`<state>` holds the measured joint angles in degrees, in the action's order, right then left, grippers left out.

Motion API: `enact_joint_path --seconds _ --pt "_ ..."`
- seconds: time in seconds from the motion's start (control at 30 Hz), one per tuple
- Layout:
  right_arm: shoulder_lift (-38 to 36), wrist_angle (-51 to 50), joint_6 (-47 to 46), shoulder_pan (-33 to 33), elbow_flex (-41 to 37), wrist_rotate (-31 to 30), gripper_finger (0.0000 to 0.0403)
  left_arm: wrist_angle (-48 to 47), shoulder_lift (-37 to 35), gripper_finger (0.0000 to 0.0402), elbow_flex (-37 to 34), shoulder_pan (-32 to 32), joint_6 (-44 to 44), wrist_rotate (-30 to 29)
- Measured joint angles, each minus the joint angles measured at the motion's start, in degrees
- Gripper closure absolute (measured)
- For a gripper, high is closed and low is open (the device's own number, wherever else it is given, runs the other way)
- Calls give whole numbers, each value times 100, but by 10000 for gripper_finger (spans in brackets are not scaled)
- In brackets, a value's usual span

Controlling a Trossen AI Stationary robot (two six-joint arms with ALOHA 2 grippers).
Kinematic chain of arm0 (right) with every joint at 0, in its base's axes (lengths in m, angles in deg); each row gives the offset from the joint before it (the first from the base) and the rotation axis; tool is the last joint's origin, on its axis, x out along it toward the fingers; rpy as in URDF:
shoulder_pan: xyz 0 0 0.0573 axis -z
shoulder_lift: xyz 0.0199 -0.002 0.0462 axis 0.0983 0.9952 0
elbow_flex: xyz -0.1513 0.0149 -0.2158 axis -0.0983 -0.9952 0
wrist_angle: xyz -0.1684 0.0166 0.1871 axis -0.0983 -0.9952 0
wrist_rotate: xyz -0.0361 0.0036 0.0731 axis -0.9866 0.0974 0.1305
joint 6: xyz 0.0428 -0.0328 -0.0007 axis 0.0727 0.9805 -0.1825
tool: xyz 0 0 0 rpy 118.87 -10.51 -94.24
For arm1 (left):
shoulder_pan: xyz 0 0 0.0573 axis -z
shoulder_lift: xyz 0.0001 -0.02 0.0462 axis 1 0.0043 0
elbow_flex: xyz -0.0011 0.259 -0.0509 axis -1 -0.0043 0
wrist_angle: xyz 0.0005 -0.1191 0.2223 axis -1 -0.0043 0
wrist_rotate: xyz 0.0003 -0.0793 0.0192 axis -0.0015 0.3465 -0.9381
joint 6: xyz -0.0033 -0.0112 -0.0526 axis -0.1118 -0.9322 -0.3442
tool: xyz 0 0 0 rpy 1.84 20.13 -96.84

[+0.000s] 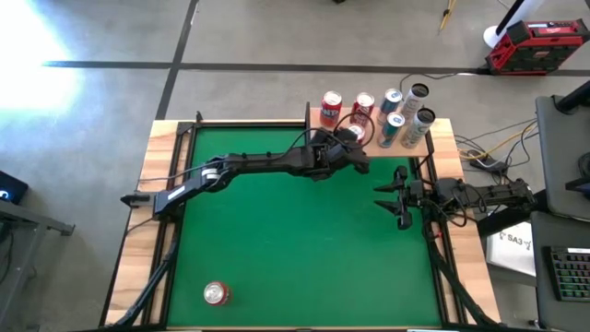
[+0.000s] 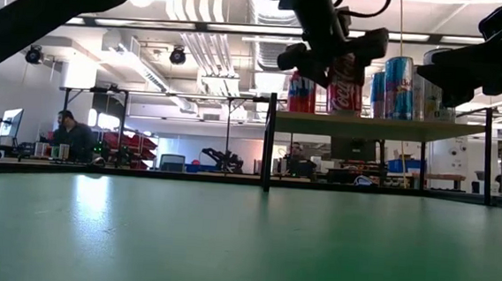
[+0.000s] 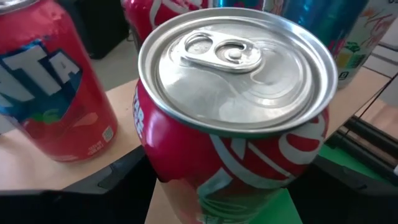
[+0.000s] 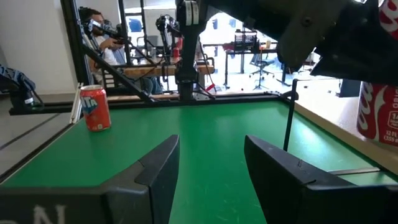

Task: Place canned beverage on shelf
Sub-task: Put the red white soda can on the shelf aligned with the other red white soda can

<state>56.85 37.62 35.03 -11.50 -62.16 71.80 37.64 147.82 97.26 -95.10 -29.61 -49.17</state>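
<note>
The shelf point(image 1: 316, 118) is a small light-wood board on black posts at the table's far right; in the low view the shelf point(image 2: 367, 126) stands raised. Several cans stand on it, among them a red Fanta can point(image 1: 332, 105) and blue cans point(image 1: 392, 101). My left gripper point(image 1: 354, 144) reaches over the shelf's near edge, part open around a red cola can point(image 3: 230, 93). Whether that can's base touches the board, I cannot tell. My right gripper point(image 1: 395, 197) waits open at the table's right side. Another red can point(image 1: 216, 293) stands upright on the green felt near the front edge. My left gripper has the cola can's side wall point(image 3: 155, 155) below the rim between its two fingers point(image 3: 115, 177). The fingers come from the table's left, slanting a little downward. The can is tilted, its silver top point(image 3: 236, 68) tipped toward the wrist.
Cans crowd the shelf close behind the cola can, a red one point(image 1: 363, 105) and a white one point(image 1: 422, 124) among them. Black posts point(image 2: 269, 142) stand at the shelf's corners. The green felt point(image 1: 295, 240) lies wide between the arms. Cables and a red toolbox point(image 1: 535, 44) lie beyond the table.
</note>
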Motion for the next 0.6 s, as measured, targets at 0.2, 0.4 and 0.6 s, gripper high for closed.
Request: enact_joint_path --seconds 0.2,0.4,0.6 --pt "2 -1 0 1 0 0 229 515 0 113 3 -19 629 117" --pt "2 -1 0 1 0 1 229 693 0 113 4 -61 1237 492" --pt "2 -1 0 1 0 0 229 705 0 113 4 -126 1540 745"
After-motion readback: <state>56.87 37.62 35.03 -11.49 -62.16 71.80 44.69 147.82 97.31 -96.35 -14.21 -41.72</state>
